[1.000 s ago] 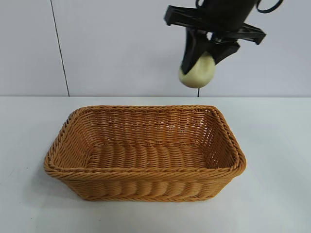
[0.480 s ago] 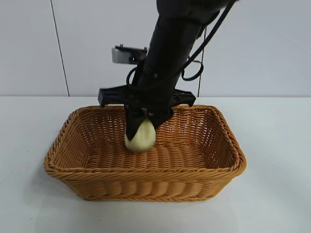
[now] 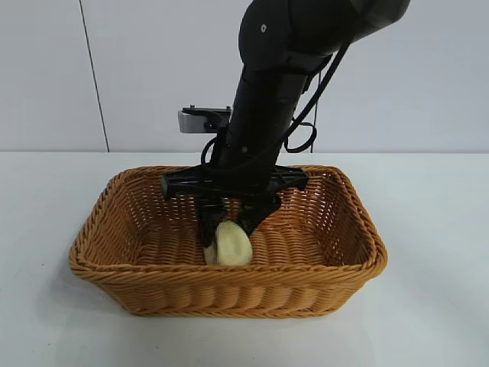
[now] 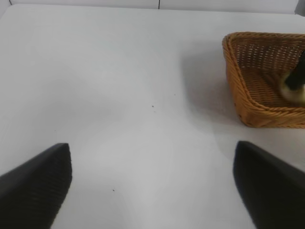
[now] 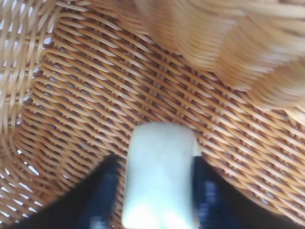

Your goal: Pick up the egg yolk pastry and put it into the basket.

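The egg yolk pastry (image 3: 229, 245), pale cream and rounded, stands on edge on the floor of the orange-brown wicker basket (image 3: 306, 269), near its front wall. My right gripper (image 3: 228, 233) reaches down into the basket and is slightly open around the pastry, one black finger on each side. In the right wrist view the pastry (image 5: 159, 176) sits between the two fingers of the right gripper (image 5: 157, 164), against the woven floor (image 5: 95, 86). My left gripper (image 4: 152, 191) is open and empty over bare table, well away from the basket (image 4: 248, 102). The pastry (image 4: 293, 93) shows faintly there.
The basket stands in the middle of a white table (image 3: 428, 229). A pale wall with a vertical seam (image 3: 92, 76) runs behind it. The right arm (image 3: 267, 99) slants down over the basket's back rim.
My right gripper has carried the pastry from high above the basket's back right down into the basket. The pastry now rests on the floor near the front wall.
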`<state>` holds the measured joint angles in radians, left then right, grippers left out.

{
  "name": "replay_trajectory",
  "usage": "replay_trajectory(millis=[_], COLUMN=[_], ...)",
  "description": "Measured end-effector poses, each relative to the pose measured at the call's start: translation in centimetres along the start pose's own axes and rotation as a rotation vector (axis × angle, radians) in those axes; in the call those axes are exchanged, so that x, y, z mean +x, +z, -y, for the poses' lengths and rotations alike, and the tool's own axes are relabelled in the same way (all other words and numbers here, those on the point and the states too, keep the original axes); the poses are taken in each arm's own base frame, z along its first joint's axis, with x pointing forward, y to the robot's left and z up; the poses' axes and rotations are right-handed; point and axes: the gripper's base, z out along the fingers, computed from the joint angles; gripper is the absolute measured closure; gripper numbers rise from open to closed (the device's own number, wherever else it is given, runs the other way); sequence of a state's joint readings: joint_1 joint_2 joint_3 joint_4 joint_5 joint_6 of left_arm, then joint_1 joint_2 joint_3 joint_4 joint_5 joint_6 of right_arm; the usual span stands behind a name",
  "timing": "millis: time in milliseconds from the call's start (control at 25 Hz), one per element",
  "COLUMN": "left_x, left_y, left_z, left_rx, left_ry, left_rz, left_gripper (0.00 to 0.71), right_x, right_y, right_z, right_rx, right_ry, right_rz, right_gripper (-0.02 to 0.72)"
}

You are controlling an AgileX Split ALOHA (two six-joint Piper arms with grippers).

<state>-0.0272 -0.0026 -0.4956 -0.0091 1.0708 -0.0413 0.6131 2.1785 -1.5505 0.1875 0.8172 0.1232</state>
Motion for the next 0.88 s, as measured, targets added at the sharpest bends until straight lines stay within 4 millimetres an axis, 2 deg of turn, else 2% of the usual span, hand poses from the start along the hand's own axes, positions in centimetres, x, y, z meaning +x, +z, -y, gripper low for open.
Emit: replay_trajectory(millis=[80, 200, 320, 520, 680, 880], left_x=[0.0, 0.0, 0.0, 0.0, 0.0, 0.0], left_y=[0.0, 0.0, 0.0, 0.0, 0.0, 0.0], left_z=[0.0, 0.0, 0.0, 0.0, 0.0, 0.0], left_rx=[0.000, 0.000, 0.000, 0.000, 0.000, 0.000], left_ry=[0.000, 0.000, 0.000, 0.000, 0.000, 0.000], left_rz=[0.000, 0.000, 0.000, 0.000, 0.000, 0.000], left_gripper=[0.046, 0.046, 0.046, 0.046, 0.046, 0.046], right_x=[0.2, -0.5, -1.9, -4.5, -6.2, -6.9], right_y=[-0.2, -1.3, -3.6, -8.7, -11.6, -12.6], right_z=[0.0, -0.3, -0.9, -1.1, 0.9, 6.3], right_rx=[0.003, 0.010, 0.021, 0.122, 0.167, 0.204], right_ry=[-0.001, -0.018, -0.049, -0.097, -0.053, 0.065], right_rz=[-0.029, -0.047, -0.032, 0.037, 0.132, 0.142], right_gripper=[0.071, 0.041, 0.034, 0.034, 0.034, 0.034])
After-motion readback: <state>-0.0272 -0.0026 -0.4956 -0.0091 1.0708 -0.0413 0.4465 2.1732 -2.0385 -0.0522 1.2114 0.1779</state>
